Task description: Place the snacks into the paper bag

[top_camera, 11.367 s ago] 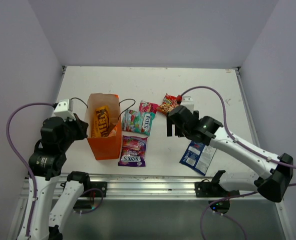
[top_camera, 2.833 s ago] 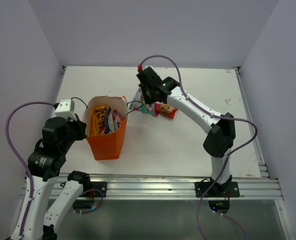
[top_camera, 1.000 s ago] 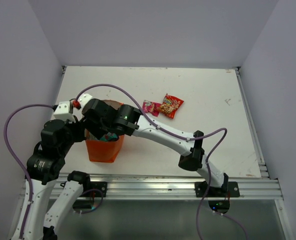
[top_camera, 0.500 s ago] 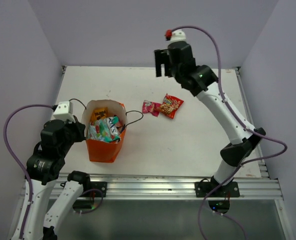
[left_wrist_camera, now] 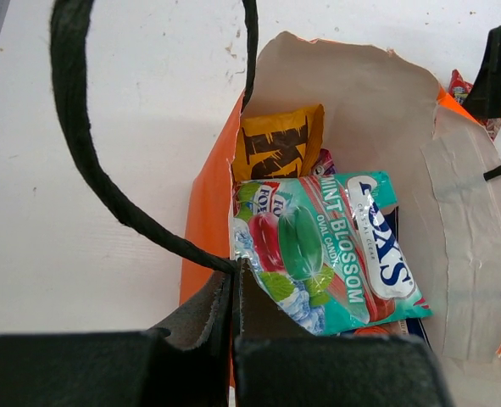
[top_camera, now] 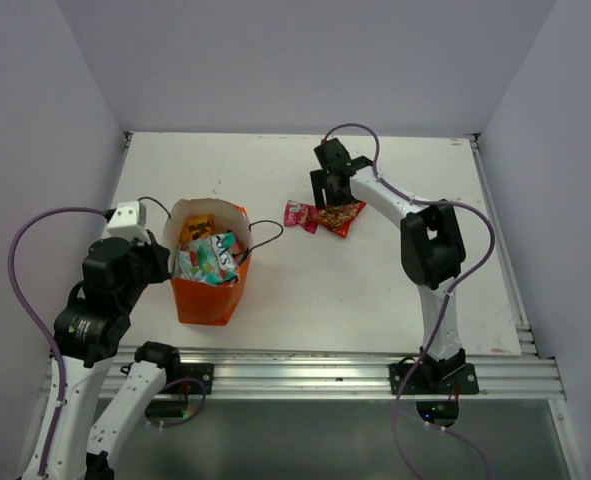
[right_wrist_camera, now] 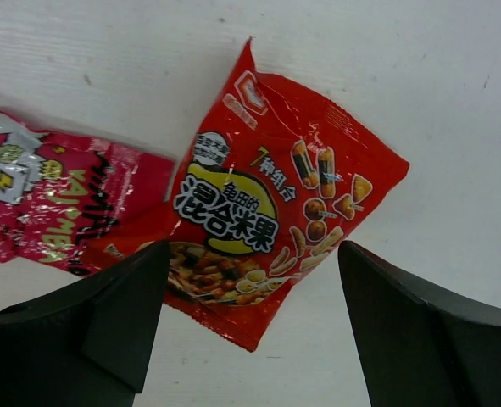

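Note:
The orange paper bag point(top_camera: 209, 292) stands upright at the left, and my left gripper point(top_camera: 161, 262) is shut on its near-left rim point(left_wrist_camera: 225, 246), next to the dark cord handle point(left_wrist_camera: 80, 161). Inside the bag, a teal Fox's packet point(left_wrist_camera: 326, 254) lies on top, with a yellow packet point(left_wrist_camera: 277, 146) behind it. Two snacks lie on the table: a red packet point(right_wrist_camera: 271, 203) and a pink packet point(right_wrist_camera: 42, 208) touching its left side. My right gripper point(right_wrist_camera: 252, 254) hovers open just over the red packet, one finger on each side of its lower end, holding nothing.
The bag's second cord handle point(top_camera: 266, 227) loops out on the table toward the pink packet point(top_camera: 300, 215). Purple walls close in the white table point(top_camera: 395, 280) on three sides. A metal rail point(top_camera: 305, 375) runs along the near edge.
The right arm left the bag mouth, rose high at the back, then came down over the red packet with its jaws open. The teal Fox's packet now lies in the bag. The left arm has not moved.

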Motion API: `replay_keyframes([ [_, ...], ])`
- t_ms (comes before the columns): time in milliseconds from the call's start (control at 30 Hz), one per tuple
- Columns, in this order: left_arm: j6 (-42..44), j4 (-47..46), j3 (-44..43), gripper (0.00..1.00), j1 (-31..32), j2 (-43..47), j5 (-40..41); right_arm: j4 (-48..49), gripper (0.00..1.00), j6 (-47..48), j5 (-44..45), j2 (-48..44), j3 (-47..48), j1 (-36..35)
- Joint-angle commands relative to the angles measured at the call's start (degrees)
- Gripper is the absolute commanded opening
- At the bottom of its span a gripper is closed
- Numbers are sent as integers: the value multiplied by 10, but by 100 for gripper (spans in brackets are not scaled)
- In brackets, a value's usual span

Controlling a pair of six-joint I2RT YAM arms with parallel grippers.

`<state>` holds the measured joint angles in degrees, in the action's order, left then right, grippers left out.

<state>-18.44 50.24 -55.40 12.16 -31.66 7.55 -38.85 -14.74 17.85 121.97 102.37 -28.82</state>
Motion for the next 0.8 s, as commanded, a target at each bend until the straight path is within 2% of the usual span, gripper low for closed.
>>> replay_keyframes([
  [0,3,-28,-3,0,3,-2,7,37,84,-19,-10,-19,-19,15],
  [67,4,-29,-3,0,3,-4,7,42,84,-20,-25,-3,-39,19],
  [167,8,-30,-5,0,3,-9,7,43,69,-21,-53,19,-51,23],
  [200,9,-30,-5,0,3,-9,7,41,47,-22,-55,20,-52,24],
  [233,8,-30,-5,0,3,-9,7,42,34,-22,-58,20,-57,24],
  [267,9,-31,-6,0,3,-9,6,43,4,-22,-62,15,-59,24],
  [300,9,-31,-5,0,3,-9,6,42,0,-21,-64,13,-60,24],
  [500,6,-34,-2,0,3,-7,2,22,0,-6,-65,-80,-31,17],
  [600,4,-35,-2,0,3,-7,-1,-10,0,-2,-88,-131,28,-5],
  [700,2,-36,-2,0,3,-6,-3,-67,0,15,-91,-140,176,-60],
  [767,1,-37,-2,0,3,-7,-4,-101,0,22,-97,-133,239,-113],
])
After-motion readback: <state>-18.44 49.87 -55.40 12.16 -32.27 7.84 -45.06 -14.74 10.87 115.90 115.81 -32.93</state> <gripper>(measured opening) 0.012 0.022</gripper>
